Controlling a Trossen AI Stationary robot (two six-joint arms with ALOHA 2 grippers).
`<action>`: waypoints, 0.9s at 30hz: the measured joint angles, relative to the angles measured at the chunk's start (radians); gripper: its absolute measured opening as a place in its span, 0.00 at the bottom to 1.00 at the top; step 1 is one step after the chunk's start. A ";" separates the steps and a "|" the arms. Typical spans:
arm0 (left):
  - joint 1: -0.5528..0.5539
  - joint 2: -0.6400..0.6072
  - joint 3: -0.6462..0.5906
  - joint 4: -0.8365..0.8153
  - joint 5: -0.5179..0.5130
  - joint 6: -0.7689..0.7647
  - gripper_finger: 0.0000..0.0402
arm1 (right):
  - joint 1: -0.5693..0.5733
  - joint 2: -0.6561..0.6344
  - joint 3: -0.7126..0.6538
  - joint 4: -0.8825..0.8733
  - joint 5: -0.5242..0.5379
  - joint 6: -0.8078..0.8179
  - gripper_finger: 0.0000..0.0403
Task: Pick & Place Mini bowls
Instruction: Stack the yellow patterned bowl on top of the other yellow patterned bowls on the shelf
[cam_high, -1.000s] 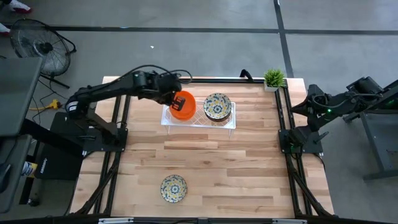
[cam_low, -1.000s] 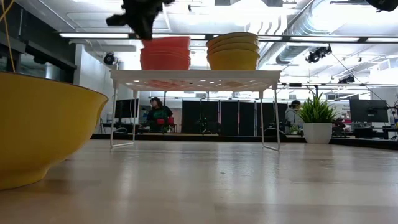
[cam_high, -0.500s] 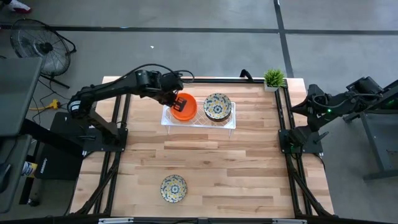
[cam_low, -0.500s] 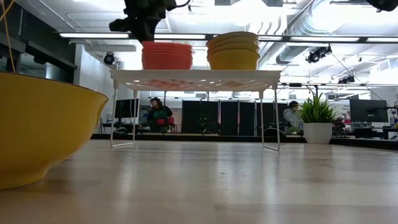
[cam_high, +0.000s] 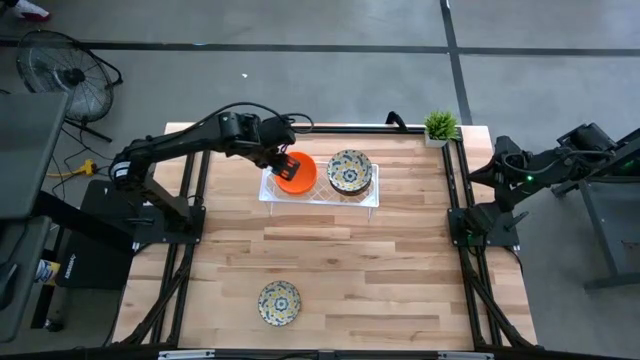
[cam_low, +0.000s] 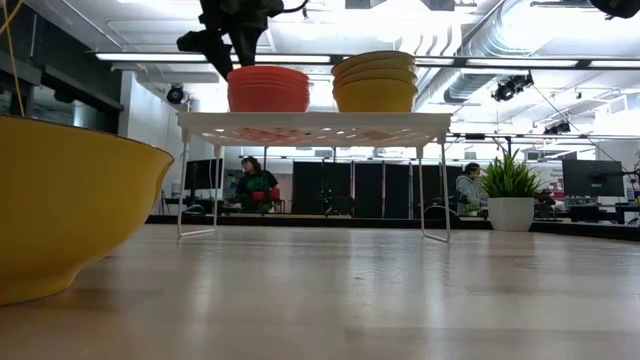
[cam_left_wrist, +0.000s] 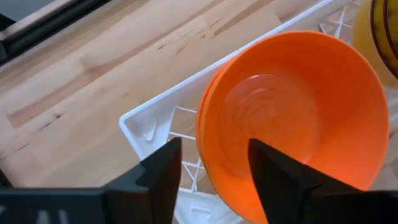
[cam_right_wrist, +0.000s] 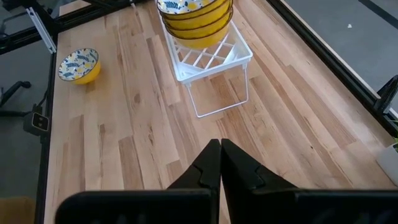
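A stack of orange-red mini bowls (cam_high: 298, 174) sits on the left part of a white raised tray (cam_high: 372, 198) at the table's far side. Beside it on the tray is a stack of patterned mini bowls (cam_high: 349, 171). One more patterned bowl (cam_high: 279, 302) rests on the table near its front edge. My left gripper (cam_left_wrist: 214, 144) is open over the top orange bowl (cam_left_wrist: 298, 118). One finger stands inside the bowl's left rim and one outside it. My right gripper (cam_right_wrist: 221, 152) is shut with nothing in it, above the table's right side.
A small potted plant (cam_high: 439, 127) stands at the far right corner. The tray stands on thin wire legs (cam_low: 183, 180), with open space beneath it. Bare wood (cam_high: 380, 270) lies between the tray and the single bowl. People sit in the room beyond the table.
My left gripper has come down a little with the top orange bowl, set it level on the orange stack, and opened, letting go. The bowl was tilted in the hold a second ago and now lies nested on the stack.
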 joint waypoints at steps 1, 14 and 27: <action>0.000 0.000 0.000 0.000 0.006 0.001 0.46 | 0.000 0.000 0.000 0.000 0.000 0.000 0.00; 0.000 0.000 0.018 -0.009 0.007 0.011 0.58 | 0.000 0.000 0.000 0.000 -0.001 0.000 0.00; 0.000 0.000 0.200 -0.139 -0.081 0.034 0.58 | 0.000 0.000 0.000 0.000 0.001 0.003 0.00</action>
